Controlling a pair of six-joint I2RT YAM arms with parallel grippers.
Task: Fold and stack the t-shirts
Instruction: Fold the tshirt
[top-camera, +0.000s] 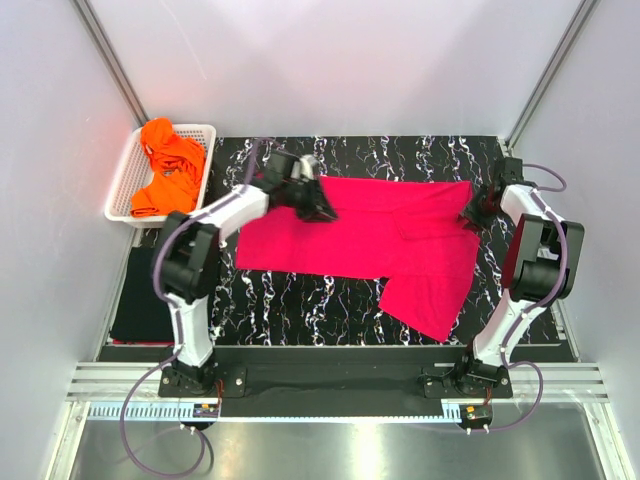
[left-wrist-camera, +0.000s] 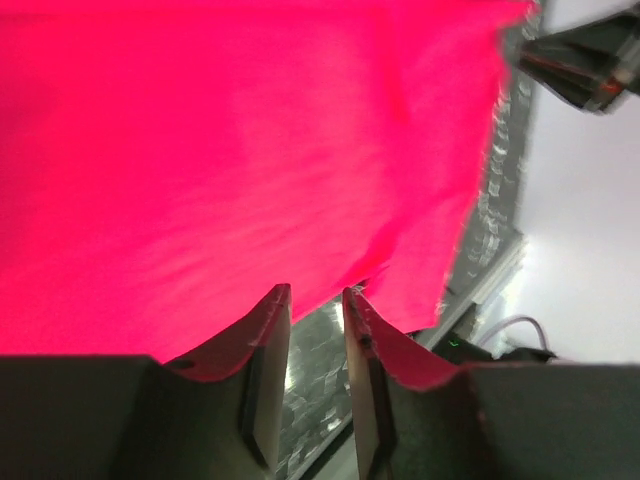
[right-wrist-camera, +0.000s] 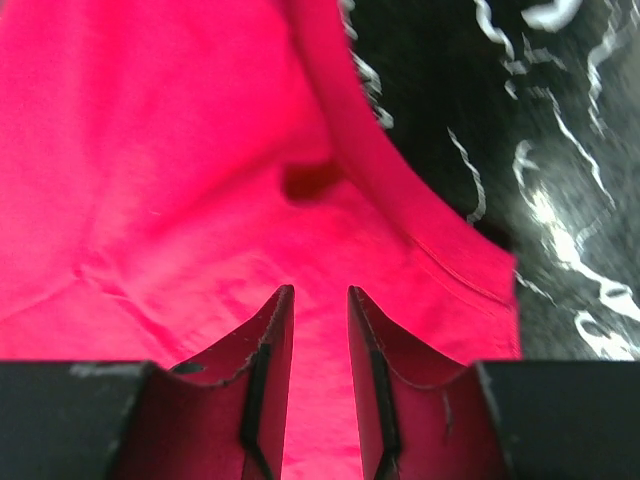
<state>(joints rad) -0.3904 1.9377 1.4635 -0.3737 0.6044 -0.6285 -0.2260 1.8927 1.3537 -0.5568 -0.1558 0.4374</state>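
Observation:
A hot pink t-shirt lies spread on the black white-veined mat, with one part hanging toward the front right. My left gripper is over the shirt's left half. In the left wrist view its jaws stand slightly apart with bare mat showing between them, and the pink cloth lies just beyond the tips. My right gripper is at the shirt's back right corner. In the right wrist view it is open just above the pink cloth, near a hemmed edge.
A white lattice basket at the back left holds orange t-shirts. A black folded t-shirt lies left of the mat. Grey walls close in on both sides and at the back.

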